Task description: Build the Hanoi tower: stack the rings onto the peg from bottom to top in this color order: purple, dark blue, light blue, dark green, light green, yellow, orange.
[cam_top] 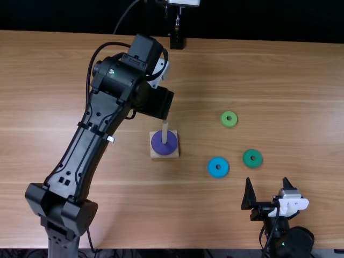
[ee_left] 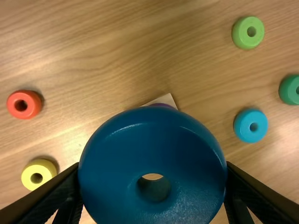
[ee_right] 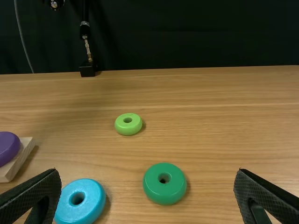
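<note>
Dark blue ring (ee_left: 152,147) sits clasped in the left hand (cam_top: 157,102)

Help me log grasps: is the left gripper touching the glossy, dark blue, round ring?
Touching. The left wrist view shows the left gripper with the dark blue ring between its fingers, one against each side.

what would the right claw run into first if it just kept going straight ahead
That can't be told for sure. The dark green ring lies ahead of the right claw, roughly between its open fingers. The claw's height above the table is unclear, so it might pass over the ring.
</note>
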